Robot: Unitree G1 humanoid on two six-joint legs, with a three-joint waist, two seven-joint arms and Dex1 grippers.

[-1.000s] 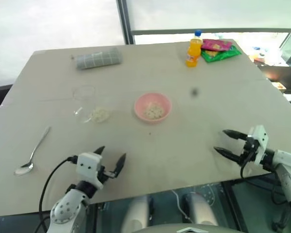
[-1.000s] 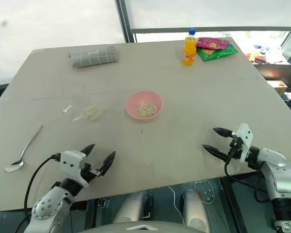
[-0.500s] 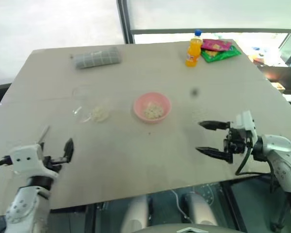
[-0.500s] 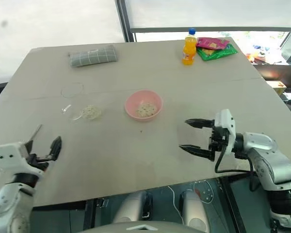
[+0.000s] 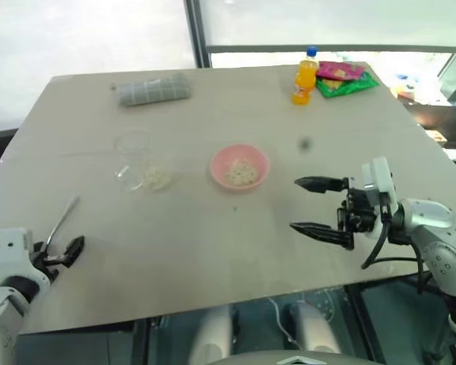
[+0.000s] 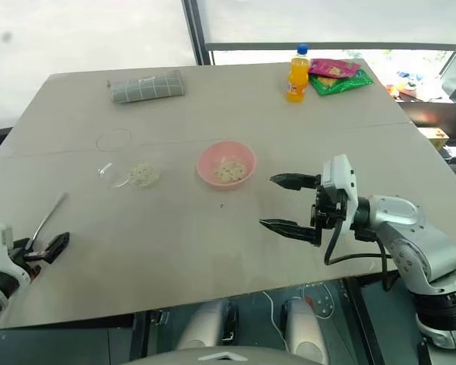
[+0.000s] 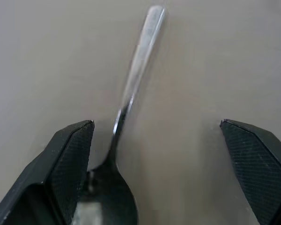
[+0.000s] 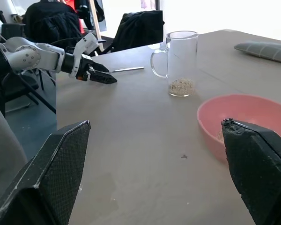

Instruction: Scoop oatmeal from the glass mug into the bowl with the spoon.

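- Grey-beige and matte, the tabletop carried everything; from the head views the clear, colourless glass mug with a side handle read as little more than a faint ring, standing left of the small round pink bowl.
- From the right wrist view the same mug stood upright and plainly cylindrical, with a low clump of pale beige, grainy oatmeal in its bottom; the bowl's smooth rim sat near it.
- More cream flakes lay inside the pink bowl in the head views; the right wrist view hid them behind the bowl's wall.
- At the table's left front edge lay the shiny silver metal spoon, its long thin handle angled toward the mug.
- Up close in the left wrist view, the spoon lay flat, its oval bowl beside one textured black finger and its handle running away between the two.
- With its fingers spread wide and grasping nothing, the left gripper straddled the spoon's bowl end.
- Equally wide apart and empty, the right gripper hung above the table, right of the pink bowl, fingers pointing left.
- Far back stood an orange bottle with a blue cap beside bright pink and green packets, and a rolled grey checked cloth lay at the far left.
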